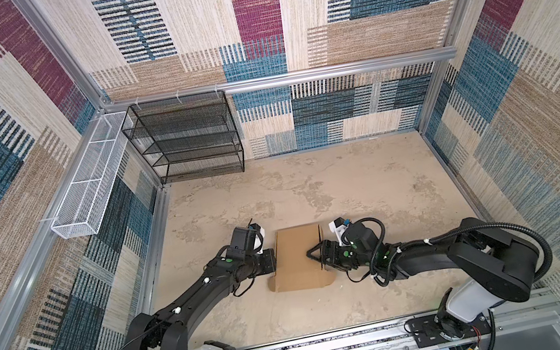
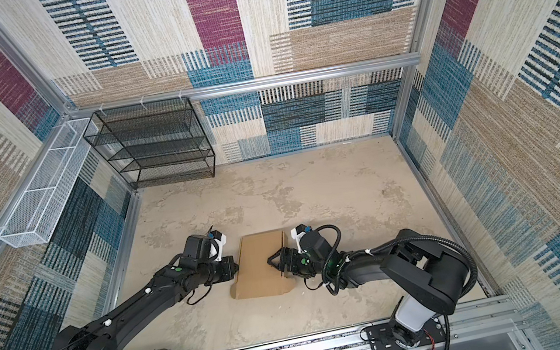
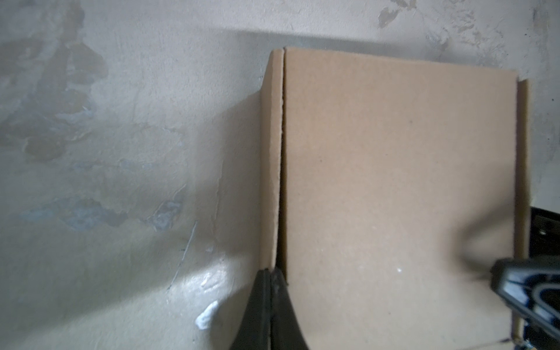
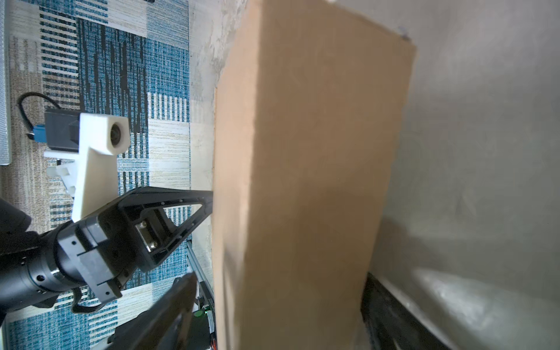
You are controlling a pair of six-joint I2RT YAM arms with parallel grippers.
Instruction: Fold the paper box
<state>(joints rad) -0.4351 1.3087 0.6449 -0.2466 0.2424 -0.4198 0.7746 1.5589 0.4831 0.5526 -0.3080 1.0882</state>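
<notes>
The paper box (image 1: pixel 299 258) is folded into a shallow brown cardboard box and rests on the table in both top views (image 2: pixel 260 269). My left gripper (image 1: pixel 273 261) is shut, and its tips (image 3: pixel 270 272) touch the box's left side, at the slit between side wall and lid (image 3: pixel 394 181). My right gripper (image 1: pixel 314 255) stands open around the box's right edge. One finger (image 4: pixel 175 303) is just over the lid, the other finger (image 4: pixel 385 306) is down by the table, and the box (image 4: pixel 303 151) is between them. A small tab (image 1: pixel 274 286) sticks out at the box's near left corner.
A black mesh shelf (image 1: pixel 186 138) stands at the back left. A white mesh basket (image 1: pixel 88 178) hangs on the left wall. The arms' base rail (image 1: pixel 339 344) runs along the front edge. Patterned walls enclose the beige table (image 1: pixel 350 187).
</notes>
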